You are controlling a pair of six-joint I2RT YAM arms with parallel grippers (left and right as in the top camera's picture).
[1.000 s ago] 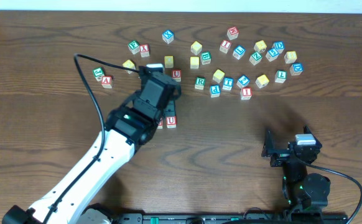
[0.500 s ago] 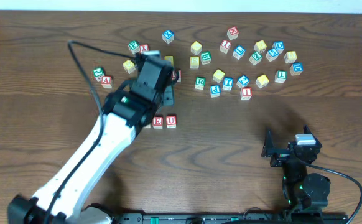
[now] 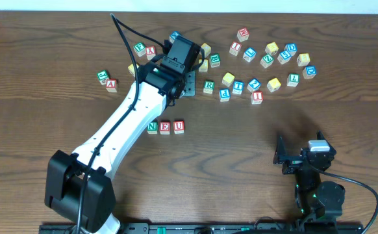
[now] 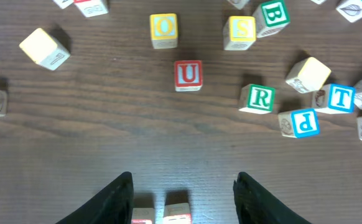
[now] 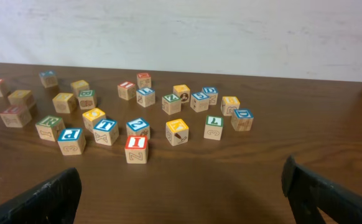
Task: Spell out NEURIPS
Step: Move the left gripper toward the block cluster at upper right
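Note:
Three cubes stand in a row at mid-table: green N (image 3: 152, 127), red E (image 3: 165, 127), red U (image 3: 178, 126). My left gripper (image 3: 188, 83) hovers open and empty above the loose cubes at the back. In the left wrist view its fingers (image 4: 122, 196) frame bare wood, with a spare red U (image 4: 188, 74) ahead, green R (image 4: 259, 98) and blue P (image 4: 302, 122) ahead to the right, and yellow S (image 4: 239, 31) farther off. Red I (image 3: 256, 97) lies right of them. My right gripper (image 5: 181, 186) rests open near the front edge, far from every cube.
Other letter cubes are scattered along the back: yellow O (image 4: 163, 28), green B (image 4: 274, 14), blue T (image 4: 339, 98), a red A (image 3: 112, 84) at the left, and several blue and yellow ones at the right (image 3: 286, 58). The left arm's cable (image 3: 121, 32) arcs over the back.
My left arm has swung away from the N E U row, up and right to the loose cubes, uncovering the row. Its jaws stay equally apart. The right arm has not moved.

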